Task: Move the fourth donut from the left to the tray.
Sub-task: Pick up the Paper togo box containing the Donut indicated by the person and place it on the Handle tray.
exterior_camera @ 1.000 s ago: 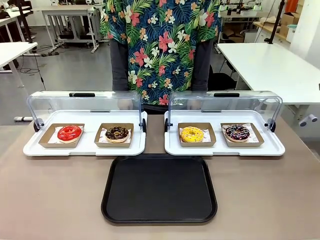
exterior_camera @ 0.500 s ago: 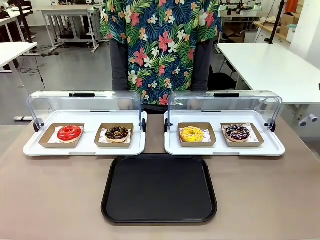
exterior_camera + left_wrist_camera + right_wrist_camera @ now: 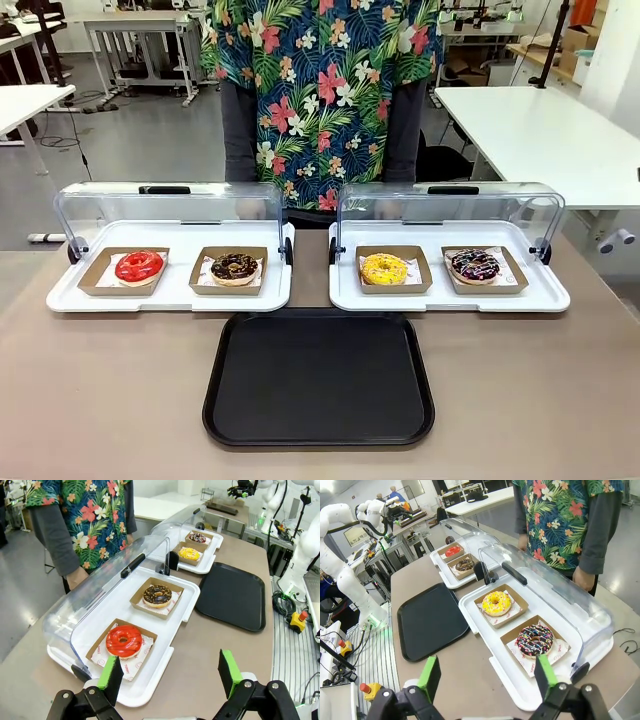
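So far nothing has been moved: the fourth donut (image 3: 535,639) sits in its cardboard holder on the white display tray (image 3: 469,611), and the tray (image 3: 318,378) holds no donut. My right gripper (image 3: 487,676) and left gripper (image 3: 169,672) both gape apart, holding nothing. The whole pick and carry remains.
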`<action>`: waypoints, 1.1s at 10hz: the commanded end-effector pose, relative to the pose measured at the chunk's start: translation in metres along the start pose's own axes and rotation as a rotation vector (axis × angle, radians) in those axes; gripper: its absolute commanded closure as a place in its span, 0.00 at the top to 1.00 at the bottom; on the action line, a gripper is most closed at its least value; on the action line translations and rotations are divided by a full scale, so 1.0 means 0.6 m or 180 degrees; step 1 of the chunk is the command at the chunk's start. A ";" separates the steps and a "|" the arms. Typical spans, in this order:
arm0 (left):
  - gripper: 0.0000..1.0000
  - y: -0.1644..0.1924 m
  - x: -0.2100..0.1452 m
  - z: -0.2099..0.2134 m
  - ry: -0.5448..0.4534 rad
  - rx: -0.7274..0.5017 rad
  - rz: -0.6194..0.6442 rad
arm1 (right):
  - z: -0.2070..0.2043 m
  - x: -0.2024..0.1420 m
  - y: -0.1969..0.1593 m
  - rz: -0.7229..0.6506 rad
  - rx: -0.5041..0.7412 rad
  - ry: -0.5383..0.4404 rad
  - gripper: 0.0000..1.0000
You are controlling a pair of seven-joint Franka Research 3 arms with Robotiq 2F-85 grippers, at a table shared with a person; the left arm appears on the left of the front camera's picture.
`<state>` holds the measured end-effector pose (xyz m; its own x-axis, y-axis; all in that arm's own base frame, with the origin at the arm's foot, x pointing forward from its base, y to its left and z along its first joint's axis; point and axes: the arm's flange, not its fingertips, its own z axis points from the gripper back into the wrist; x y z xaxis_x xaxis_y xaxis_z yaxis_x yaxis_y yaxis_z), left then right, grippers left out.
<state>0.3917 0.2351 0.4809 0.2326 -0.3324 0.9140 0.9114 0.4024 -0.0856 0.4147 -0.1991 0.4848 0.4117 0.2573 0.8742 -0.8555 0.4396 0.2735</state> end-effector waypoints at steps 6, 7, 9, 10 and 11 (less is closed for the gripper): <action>1.00 -0.003 0.002 0.002 -0.0027 -0.0029 0.0018 | -0.003 0.003 0.000 0.0044 0.0008 -0.0081 1.00; 1.00 -0.003 0.002 0.002 -0.0027 -0.0029 0.0018 | -0.003 0.003 0.000 0.0044 0.0008 -0.0081 1.00; 1.00 -0.003 0.002 0.002 -0.0027 -0.0029 0.0018 | -0.003 0.003 0.000 0.0044 0.0008 -0.0081 1.00; 1.00 -0.003 0.002 0.002 -0.0027 -0.0029 0.0018 | -0.003 0.003 0.000 0.0044 0.0008 -0.0081 1.00; 1.00 -0.003 0.002 0.002 -0.0027 -0.0029 0.0018 | -0.003 0.003 0.000 0.0044 0.0008 -0.0081 1.00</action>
<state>0.3917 0.2351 0.4809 0.2326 -0.3324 0.9140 0.9114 0.4024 -0.0856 0.4147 -0.1991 0.4848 0.4117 0.2572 0.8743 -0.8556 0.4393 0.2737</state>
